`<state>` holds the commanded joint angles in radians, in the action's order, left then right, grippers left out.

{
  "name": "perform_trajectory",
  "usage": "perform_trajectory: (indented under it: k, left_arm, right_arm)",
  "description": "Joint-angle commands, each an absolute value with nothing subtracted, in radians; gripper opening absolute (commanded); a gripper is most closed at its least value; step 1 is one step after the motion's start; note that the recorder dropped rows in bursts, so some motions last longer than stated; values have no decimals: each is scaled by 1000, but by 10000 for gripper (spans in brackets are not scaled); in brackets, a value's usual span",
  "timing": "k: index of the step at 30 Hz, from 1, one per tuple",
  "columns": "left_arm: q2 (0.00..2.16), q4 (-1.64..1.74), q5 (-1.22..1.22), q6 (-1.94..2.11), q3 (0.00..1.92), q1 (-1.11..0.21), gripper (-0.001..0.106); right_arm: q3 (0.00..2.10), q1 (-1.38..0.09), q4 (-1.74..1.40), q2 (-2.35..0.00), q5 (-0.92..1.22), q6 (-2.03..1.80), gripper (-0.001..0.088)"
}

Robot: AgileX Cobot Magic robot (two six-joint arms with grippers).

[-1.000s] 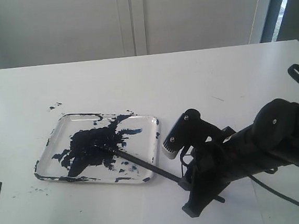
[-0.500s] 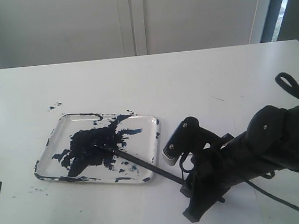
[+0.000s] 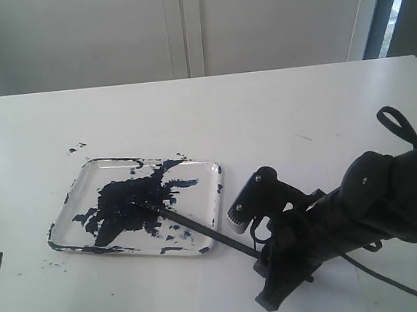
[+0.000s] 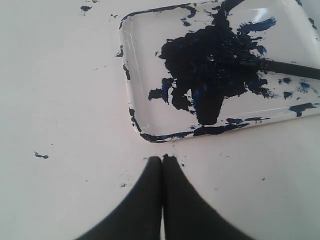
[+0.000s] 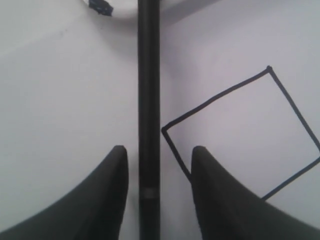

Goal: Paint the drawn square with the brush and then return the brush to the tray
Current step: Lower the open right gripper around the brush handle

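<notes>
Now: pick-up step, grasp not yet made. The brush lies with its soaked tip in the paint blotch of the tray. In the exterior view its handle runs out over the tray's corner toward 4 o'clock. The right gripper straddles the far end of that handle, jaws apart, a finger on each side with a gap showing on both (no contact that we can make out). The drawn square sits on the table just beside the handle, outline clean and inside white, so nothing is painted yet. The left gripper rests with fingers pressed together, holding nothing, at about 9 o'clock from the tray and apart from it. We judge the next move calls for closing squarely on the handle. The lift after that should keep the wet tip from dragging paint over the tray's rim.
</notes>
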<state>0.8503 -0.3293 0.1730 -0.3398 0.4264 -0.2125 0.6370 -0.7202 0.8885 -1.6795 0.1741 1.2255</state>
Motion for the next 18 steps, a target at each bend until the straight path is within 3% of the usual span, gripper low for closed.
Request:
perform_trajectory:
  k: [12, 18]
  left_arm:
    - [850, -329, 167, -340, 426, -213, 0]
    - [850, -329, 167, -340, 426, -213, 0]
  right_arm:
    - [637, -720, 888, -1679, 174, 1225, -1]
    - [637, -720, 888, -1631, 213, 1225, 0]
